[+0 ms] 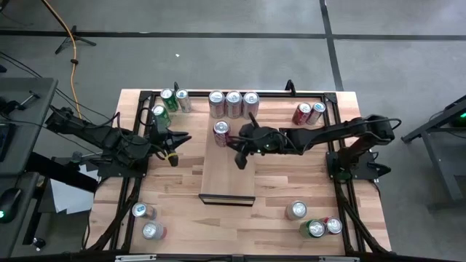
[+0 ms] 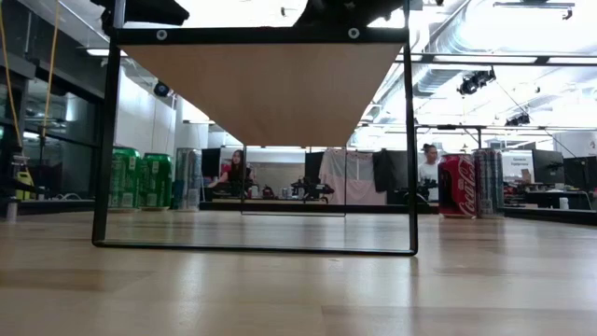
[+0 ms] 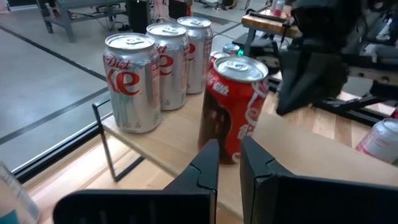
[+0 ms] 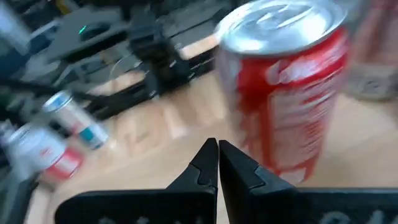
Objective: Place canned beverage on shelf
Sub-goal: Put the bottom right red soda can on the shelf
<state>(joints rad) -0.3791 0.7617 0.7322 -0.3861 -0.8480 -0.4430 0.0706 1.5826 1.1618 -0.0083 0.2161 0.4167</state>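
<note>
We see the shelf (image 1: pixel 227 171) standing mid-desk (image 1: pixel 291 185), a long pale board on a thin dark frame. One red can (image 1: pixel 221 132) stands upright on the shelf by its left edge. At the shelf's far end, three silver cans (image 1: pixel 233 103) stand in a row on the board.

The right end effector (image 1: pixel 240 161) hangs over the shelf, near the red can but clear of it, its fingers pressed together and holding nothing. In its wrist view the red can (image 4: pixel 286 81) shows just beyond the closed tips.

The left end effector (image 1: pixel 173 157) waits left of the shelf, off the board, narrow and empty. Its wrist view looks toward the red can (image 3: pixel 233 109) and silver cans (image 3: pixel 158 71).

More cans stand well apart from the shelf, toward the desk's corners.
</note>
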